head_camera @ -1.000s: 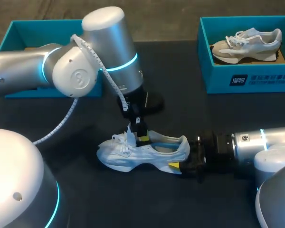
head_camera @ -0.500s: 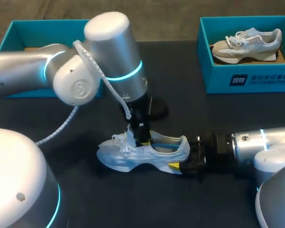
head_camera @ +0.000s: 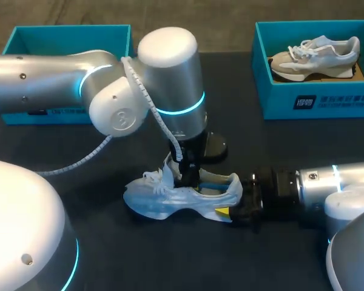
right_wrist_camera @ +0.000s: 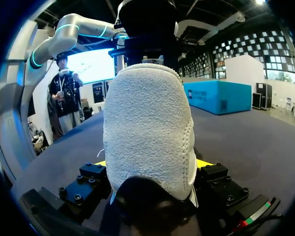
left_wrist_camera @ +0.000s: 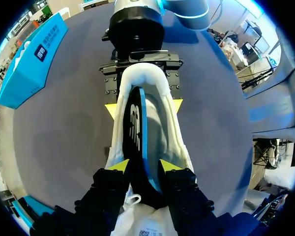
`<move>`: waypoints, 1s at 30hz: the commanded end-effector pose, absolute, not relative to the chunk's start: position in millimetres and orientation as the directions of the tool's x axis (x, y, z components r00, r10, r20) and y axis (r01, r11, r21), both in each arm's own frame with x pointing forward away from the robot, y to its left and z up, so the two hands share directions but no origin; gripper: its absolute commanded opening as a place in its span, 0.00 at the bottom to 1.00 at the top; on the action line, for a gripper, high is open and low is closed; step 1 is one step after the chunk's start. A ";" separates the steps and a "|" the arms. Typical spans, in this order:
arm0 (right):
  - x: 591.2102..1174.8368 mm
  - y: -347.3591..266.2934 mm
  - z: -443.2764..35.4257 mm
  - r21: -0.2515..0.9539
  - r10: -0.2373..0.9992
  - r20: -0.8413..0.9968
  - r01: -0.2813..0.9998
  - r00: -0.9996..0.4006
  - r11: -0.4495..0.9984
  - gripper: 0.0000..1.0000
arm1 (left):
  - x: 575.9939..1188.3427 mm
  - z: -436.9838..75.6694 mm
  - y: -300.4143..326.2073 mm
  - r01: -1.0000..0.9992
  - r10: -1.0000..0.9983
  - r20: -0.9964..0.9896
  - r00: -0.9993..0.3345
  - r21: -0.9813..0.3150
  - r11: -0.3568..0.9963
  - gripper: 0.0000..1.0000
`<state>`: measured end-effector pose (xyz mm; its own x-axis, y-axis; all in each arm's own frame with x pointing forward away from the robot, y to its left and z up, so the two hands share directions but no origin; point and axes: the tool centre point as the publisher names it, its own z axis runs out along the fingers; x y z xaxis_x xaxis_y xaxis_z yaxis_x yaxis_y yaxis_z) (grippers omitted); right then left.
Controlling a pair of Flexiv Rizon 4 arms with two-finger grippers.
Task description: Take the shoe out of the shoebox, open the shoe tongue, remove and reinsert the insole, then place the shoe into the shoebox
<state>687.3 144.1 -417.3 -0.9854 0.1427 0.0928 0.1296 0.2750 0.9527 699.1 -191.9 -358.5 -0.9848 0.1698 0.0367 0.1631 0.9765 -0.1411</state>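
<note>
The white shoe [head_camera: 158,203] lies on its sole in the middle of the desk [head_camera: 170,257], toe toward the left edge. The right gripper [head_camera: 230,212] clamps its heel from both sides. The left gripper [left_wrist_camera: 144,165] reaches down into the shoe's mouth, its fingers pinching the dark, blue-edged insole [left_wrist_camera: 137,128], which stands on edge inside. The left arm [head_camera: 109,103] partly hides the left shoebox [head_camera: 67,28] at the far left corner. The right shoebox [head_camera: 327,100], at the far right corner, holds a second shoe [head_camera: 318,57].
</note>
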 end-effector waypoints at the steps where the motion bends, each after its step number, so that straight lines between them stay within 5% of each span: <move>1: 685.3 146.1 -417.3 0.951 0.143 0.093 0.131 -0.985 0.279 0.00 | 695.9 -358.8 -196.6 0.169 0.171 0.008 -0.985 -0.124 0.978 0.36; 30: 685.3 146.1 -417.3 0.951 0.143 0.093 0.131 -0.985 0.279 0.00 | 697.0 -365.7 -209.6 0.219 0.213 -0.084 -0.973 -0.075 0.973 0.39</move>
